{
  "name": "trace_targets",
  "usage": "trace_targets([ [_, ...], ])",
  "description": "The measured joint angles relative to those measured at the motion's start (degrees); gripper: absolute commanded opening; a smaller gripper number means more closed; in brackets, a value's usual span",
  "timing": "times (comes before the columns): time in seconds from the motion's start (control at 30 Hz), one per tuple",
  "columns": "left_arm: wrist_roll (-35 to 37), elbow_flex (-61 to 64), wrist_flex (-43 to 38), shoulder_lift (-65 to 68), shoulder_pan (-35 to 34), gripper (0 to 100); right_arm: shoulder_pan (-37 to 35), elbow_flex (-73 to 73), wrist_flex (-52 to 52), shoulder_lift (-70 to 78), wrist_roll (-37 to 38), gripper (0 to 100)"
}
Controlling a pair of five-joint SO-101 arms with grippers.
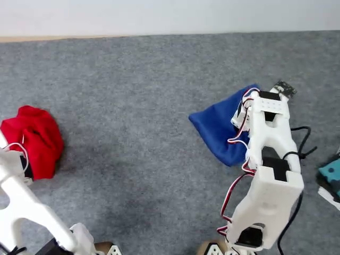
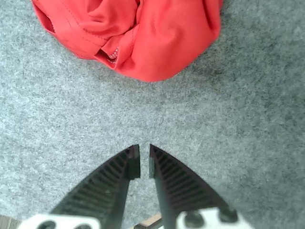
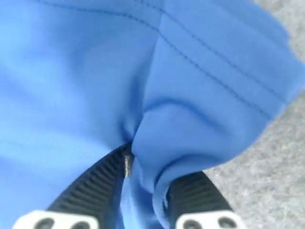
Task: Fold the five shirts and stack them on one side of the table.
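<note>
1. A grey, felt-like table cover (image 1: 133, 95) spreads across the high view, with two white robot arms rising from its near edge.
2. A folded blue fabric shirt (image 1: 218, 125) lies right of centre as a compact, fairly smooth packet, partly under the right arm's wrist.
3. The right gripper (image 3: 147, 176) is clamped on this blue shirt: in its wrist view a fold of blue cloth, with a stitched hem running across it, is pinched between the two ribbed black fingers.
4. A bunched red fabric shirt (image 1: 34, 138) sits at the far left of the table, well apart from the blue one, unfolded and rumpled.
5. The left gripper (image 2: 140, 160) hangs over bare cover just beside the red shirt, its ribbed fingers drawn almost together and holding nothing.
6. A stack of folded shirts, teal, black and white, shows at the right edge of the table.
7. The step in hand appears to be the handling of the blue shirt: it is folded and gripped but not yet on the stack at the right edge.
8. The task looks to be well along.
9. The next move probably calls for the right arm to carry the folded blue shirt right, to the stack. The left gripper would not need to help.
</note>
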Motion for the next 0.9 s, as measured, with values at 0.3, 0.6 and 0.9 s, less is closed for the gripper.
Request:
trace_targets([
  [0.3,0.0,0.0,0.0,0.0,0.0,4,0.6,0.2,3.8,-8.3,8.2,0.9],
  [0.6,0.0,0.0,1.0,0.0,0.0,4,4.0,0.2,7.3,-24.6,19.5,0.9],
  [0.9,0.0,0.0,1.5,0.0,0.0,4,17.1,0.3,0.4,-30.1,27.4,0.9],
])
